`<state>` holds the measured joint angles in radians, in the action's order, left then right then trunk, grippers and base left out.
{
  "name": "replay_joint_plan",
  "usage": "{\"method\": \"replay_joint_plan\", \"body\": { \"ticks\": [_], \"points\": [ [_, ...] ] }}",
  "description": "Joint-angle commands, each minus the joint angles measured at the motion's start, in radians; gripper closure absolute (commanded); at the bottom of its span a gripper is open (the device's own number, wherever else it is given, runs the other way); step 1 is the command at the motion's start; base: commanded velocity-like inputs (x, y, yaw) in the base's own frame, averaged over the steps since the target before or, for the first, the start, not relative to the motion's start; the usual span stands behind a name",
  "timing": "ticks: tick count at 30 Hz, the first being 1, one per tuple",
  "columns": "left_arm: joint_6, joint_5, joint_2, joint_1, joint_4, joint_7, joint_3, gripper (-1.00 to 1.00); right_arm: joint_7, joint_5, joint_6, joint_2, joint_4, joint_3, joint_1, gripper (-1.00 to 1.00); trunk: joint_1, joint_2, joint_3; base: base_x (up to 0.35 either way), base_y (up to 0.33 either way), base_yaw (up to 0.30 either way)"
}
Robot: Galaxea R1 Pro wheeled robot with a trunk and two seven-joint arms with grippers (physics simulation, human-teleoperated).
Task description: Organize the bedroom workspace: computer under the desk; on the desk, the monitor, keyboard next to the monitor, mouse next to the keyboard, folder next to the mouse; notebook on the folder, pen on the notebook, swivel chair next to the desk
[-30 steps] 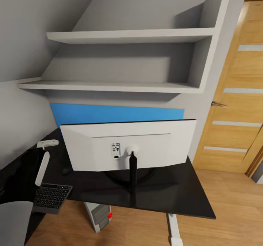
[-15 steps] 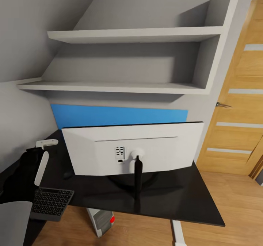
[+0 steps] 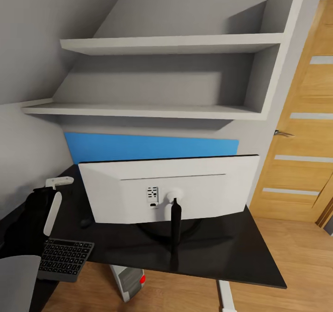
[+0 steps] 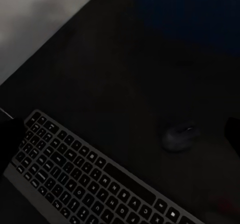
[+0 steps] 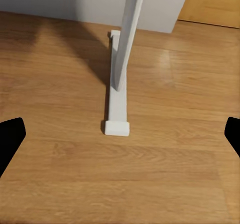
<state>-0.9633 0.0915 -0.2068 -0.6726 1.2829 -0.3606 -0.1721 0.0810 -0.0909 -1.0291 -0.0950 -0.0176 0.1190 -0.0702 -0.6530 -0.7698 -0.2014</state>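
The monitor [image 3: 169, 189] stands on the black desk [image 3: 222, 252] with its white back toward me. The keyboard [image 3: 64, 258] lies at the desk's near left part, beside my left arm [image 3: 44, 210]. In the left wrist view my left gripper [image 4: 120, 136] hangs open above the dark top, over the keyboard [image 4: 95, 179] and the small mouse [image 4: 179, 136] that sits just beyond it. The computer [image 3: 129, 279] shows under the desk with its red spot. My right gripper [image 5: 120, 136] is open over bare floor, facing a white desk leg [image 5: 120, 84].
A blue wall panel [image 3: 152, 147] runs behind the monitor, and grey shelves [image 3: 162, 110] hang above it. A wooden door [image 3: 305, 131] stands at the right, with wood floor [image 3: 300, 256] in front of it.
The whole head view has shifted slightly since the earliest picture, so the camera moved. The monitor, keyboard and arms stand as before.
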Motion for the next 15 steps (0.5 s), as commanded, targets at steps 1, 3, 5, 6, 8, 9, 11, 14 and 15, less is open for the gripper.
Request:
{"method": "replay_joint_plan", "body": {
  "ticks": [1, 3, 5, 6, 8, 9, 11, 14, 15],
  "points": [
    [-0.003, 0.010, 0.000, -0.001, 0.000, -0.008, 0.000, -1.00, 0.008, -0.010, -0.003, 0.000, -0.002, 0.004, -0.001, -1.00, 0.000, -0.001, -0.002, 0.000, 0.000, 0.000],
    [-0.003, 0.010, 0.000, -0.001, -0.003, -0.008, 0.001, -1.00, 0.008, -0.010, -0.002, 0.000, -0.002, 0.004, -0.001, -1.00, 0.000, -0.001, -0.002, 0.000, 0.000, 0.000],
    [-0.003, 0.010, 0.001, -0.001, -0.004, -0.007, 0.001, -1.00, 0.008, -0.010, 0.001, 0.000, -0.001, 0.004, -0.002, -1.00, 0.000, -0.001, -0.002, 0.000, 0.000, 0.000],
    [-0.003, 0.011, 0.001, -0.001, -0.004, -0.007, 0.001, -1.00, 0.008, -0.010, 0.002, 0.000, -0.001, 0.004, -0.002, -1.00, 0.000, -0.001, -0.002, 0.000, 0.000, 0.000],
    [-0.002, 0.011, 0.001, -0.001, -0.005, -0.006, 0.001, -1.00, 0.008, -0.010, 0.003, 0.000, -0.001, 0.004, -0.002, -1.00, 0.000, -0.001, -0.002, 0.000, 0.000, 0.000],
    [-0.002, 0.011, 0.001, -0.001, -0.007, -0.006, 0.001, -1.00, 0.008, -0.010, 0.003, 0.000, -0.001, 0.004, -0.001, -1.00, 0.000, -0.001, -0.002, 0.000, 0.000, 0.000],
    [-0.002, 0.011, 0.001, -0.001, -0.016, -0.006, 0.002, -1.00, 0.008, -0.010, 0.004, 0.000, -0.001, 0.004, -0.002, -1.00, 0.000, -0.001, -0.002, 0.000, 0.000, 0.000],
    [0.008, 0.012, 0.001, -0.001, -0.043, -0.005, 0.002, -1.00, 0.008, -0.010, 0.004, 0.000, -0.002, 0.004, -0.001, -1.00, 0.000, -0.001, -0.002, 0.000, 0.000, 0.000],
    [0.017, 0.012, 0.001, -0.001, -0.054, -0.005, 0.002, -1.00, 0.008, -0.010, 0.004, 0.000, -0.001, 0.004, -0.001, -1.00, 0.000, -0.001, -0.002, 0.000, 0.000, 0.000]
  ]
}}
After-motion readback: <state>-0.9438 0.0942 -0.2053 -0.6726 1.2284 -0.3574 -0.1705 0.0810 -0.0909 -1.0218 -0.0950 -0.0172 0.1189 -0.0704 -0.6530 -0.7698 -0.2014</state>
